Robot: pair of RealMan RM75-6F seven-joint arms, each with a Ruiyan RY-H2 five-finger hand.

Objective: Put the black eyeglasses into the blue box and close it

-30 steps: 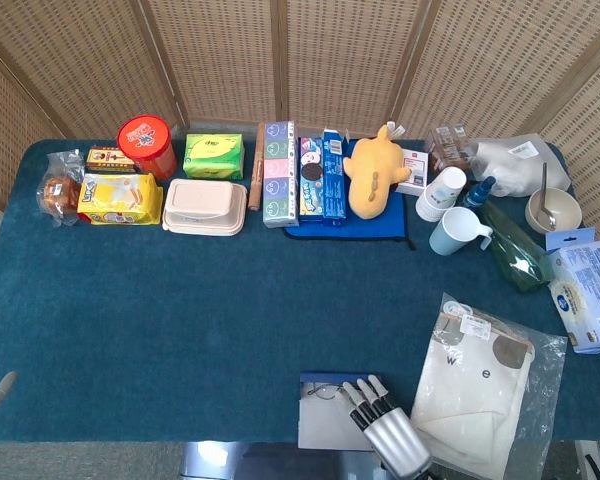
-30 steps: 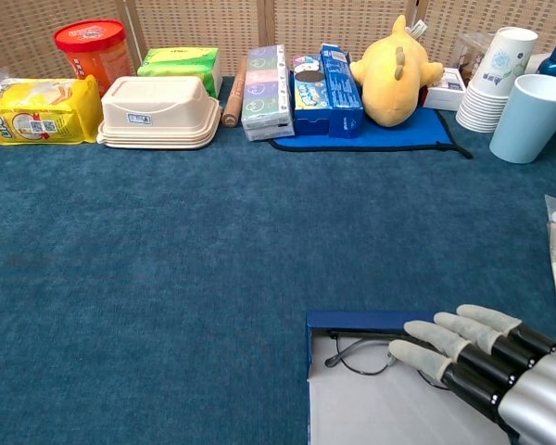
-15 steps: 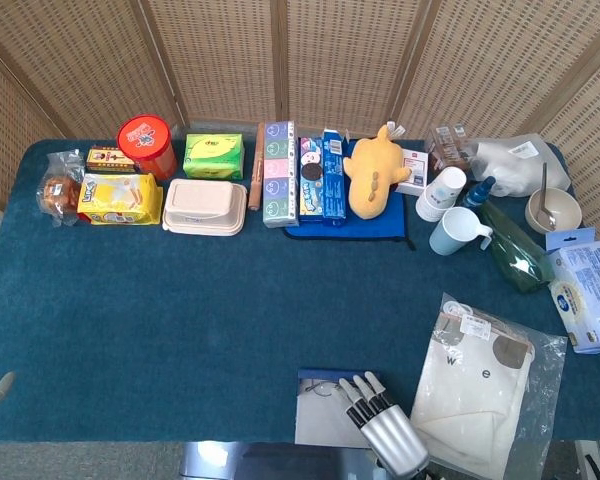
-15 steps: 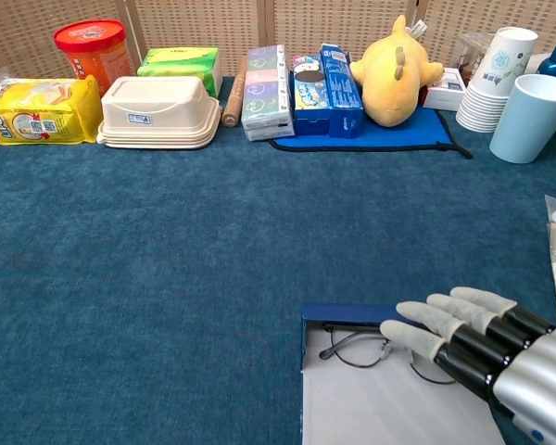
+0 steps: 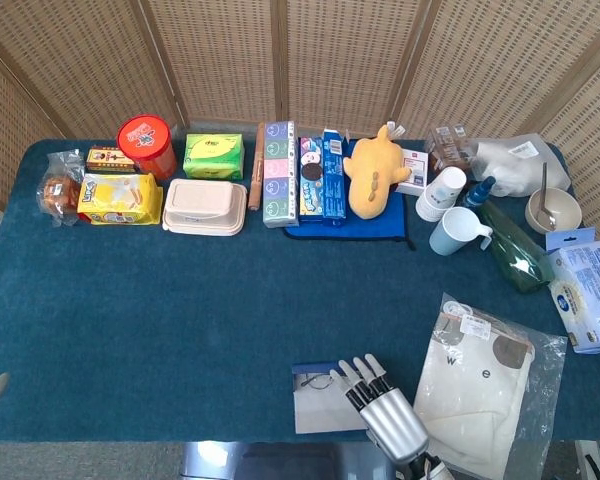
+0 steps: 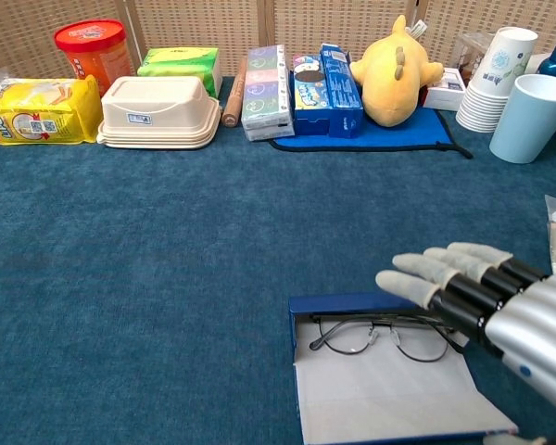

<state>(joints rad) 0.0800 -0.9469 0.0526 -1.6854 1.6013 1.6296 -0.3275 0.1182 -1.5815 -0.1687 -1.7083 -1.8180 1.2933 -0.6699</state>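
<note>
- One pair of black eyeglasses [image 6: 380,336] is lying inside one open blue box [image 6: 301,363].
- Your right hand [image 6: 486,312] is hovering released, fingers extended; the left hand's state you cannot tell.

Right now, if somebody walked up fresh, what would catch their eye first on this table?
Probably the right hand, fingers stretched flat over the open blue box at the near edge, with the black eyeglasses lying inside. After that, the yellow plush toy on a blue pouch in the back row.
</note>
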